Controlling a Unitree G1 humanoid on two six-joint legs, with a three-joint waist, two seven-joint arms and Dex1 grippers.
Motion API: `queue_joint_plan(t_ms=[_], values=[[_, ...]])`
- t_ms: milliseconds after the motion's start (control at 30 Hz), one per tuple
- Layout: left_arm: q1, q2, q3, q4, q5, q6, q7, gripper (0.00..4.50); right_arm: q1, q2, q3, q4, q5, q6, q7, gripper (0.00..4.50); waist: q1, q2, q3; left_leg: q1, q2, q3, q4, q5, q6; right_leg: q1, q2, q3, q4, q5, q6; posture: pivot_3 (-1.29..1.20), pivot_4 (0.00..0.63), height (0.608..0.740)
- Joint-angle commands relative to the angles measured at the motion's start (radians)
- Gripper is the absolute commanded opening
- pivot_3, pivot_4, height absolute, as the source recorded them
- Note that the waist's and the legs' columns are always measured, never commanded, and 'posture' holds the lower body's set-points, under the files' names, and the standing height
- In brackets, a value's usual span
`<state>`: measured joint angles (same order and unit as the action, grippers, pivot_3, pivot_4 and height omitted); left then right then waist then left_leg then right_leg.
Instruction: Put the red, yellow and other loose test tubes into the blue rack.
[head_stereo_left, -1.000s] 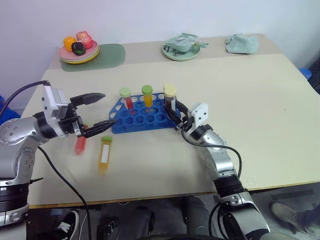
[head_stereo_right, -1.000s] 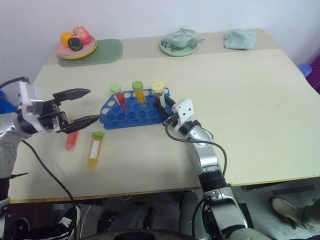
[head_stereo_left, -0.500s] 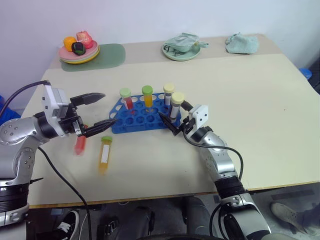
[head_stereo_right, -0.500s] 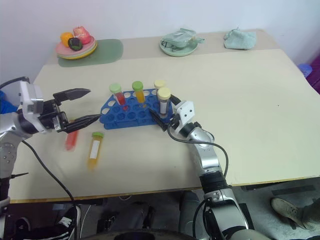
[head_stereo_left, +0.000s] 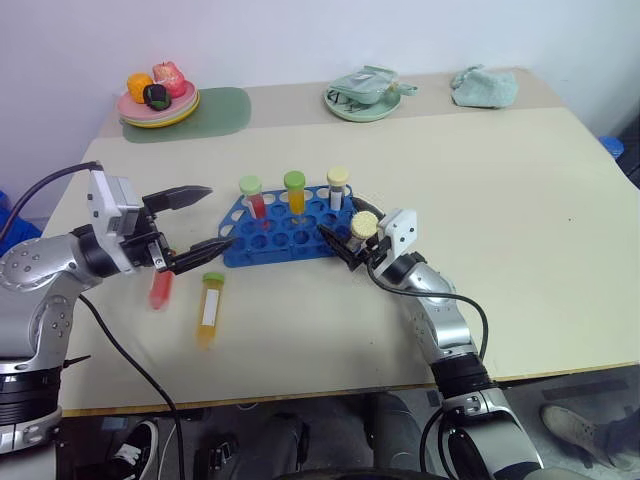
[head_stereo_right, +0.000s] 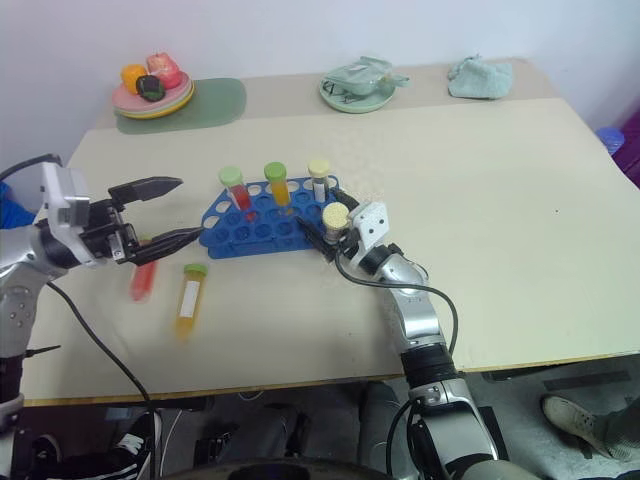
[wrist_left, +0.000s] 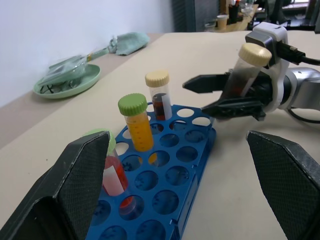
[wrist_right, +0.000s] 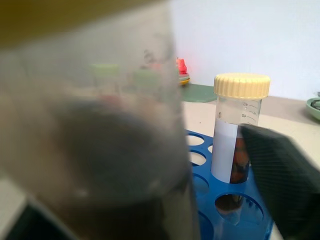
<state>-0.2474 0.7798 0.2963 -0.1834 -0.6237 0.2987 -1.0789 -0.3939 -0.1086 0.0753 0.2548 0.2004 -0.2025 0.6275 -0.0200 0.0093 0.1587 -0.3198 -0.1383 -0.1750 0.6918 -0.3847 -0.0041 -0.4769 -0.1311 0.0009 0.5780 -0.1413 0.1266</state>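
Observation:
The blue rack (head_stereo_left: 285, 235) lies mid-table and holds three upright tubes: a green-capped red one (head_stereo_left: 252, 198), a green-capped orange one (head_stereo_left: 295, 192) and a cream-capped dark one (head_stereo_left: 338, 187). My right gripper (head_stereo_left: 340, 232) sits just off the rack's right end, open around a cream-capped tube with dark contents (head_stereo_left: 363, 226) that leans back toward its wrist. A red tube (head_stereo_left: 160, 289) and a yellow tube with a green cap and white label (head_stereo_left: 209, 308) lie loose on the table left of the rack. My left gripper (head_stereo_left: 220, 216) hangs open above them, level, pointing at the rack.
A plate of toy fruit (head_stereo_left: 157, 100) on a green mat (head_stereo_left: 220, 110) stands at the back left. A pale green dish (head_stereo_left: 364, 98) and a crumpled green cloth (head_stereo_left: 483, 87) are at the back. The table's right half is bare.
My right gripper opened wide with the cream-capped tube upright between its fingers and is still open. The tube has tipped toward the wrist and sits lower. The left arm has not moved.

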Motion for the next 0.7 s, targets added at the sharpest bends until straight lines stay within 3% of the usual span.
queue_joint_plan(t_ms=[33,333,467,700], values=[[0.002,0.001,0.020,-0.042,-0.020,-0.003,0.006,4.50,-0.006,-0.004,0.008,-0.059,0.005,0.009,0.000,1.70,0.000,0.000,0.000,0.000,0.000,0.000,0.000,0.000,0.000,0.000,0.000,0.000,0.000,0.000,0.000,0.00,0.150,0.740],[0.021,-0.009,0.022,-0.056,-0.025,-0.001,0.015,4.50,0.001,-0.006,0.016,-0.098,0.005,0.028,0.005,1.70,0.001,0.000,0.000,0.000,0.000,0.000,0.000,0.000,0.000,0.000,0.000,0.000,0.000,0.000,0.000,0.00,0.150,0.740],[0.023,-0.012,0.018,-0.057,-0.023,-0.004,0.014,4.50,-0.002,-0.005,0.014,-0.102,0.008,0.043,-0.003,0.63,0.001,0.000,0.000,0.000,0.000,0.000,0.000,0.000,0.000,0.000,0.000,0.000,0.000,0.000,0.000,0.00,0.150,0.740],[0.021,-0.016,0.015,-0.054,-0.022,-0.002,0.010,4.50,-0.013,-0.016,0.015,-0.123,0.005,0.055,-0.009,0.64,0.001,0.000,0.000,0.000,0.000,0.000,0.000,0.000,0.000,0.000,0.000,0.000,0.000,0.000,0.000,0.00,0.150,0.740]])
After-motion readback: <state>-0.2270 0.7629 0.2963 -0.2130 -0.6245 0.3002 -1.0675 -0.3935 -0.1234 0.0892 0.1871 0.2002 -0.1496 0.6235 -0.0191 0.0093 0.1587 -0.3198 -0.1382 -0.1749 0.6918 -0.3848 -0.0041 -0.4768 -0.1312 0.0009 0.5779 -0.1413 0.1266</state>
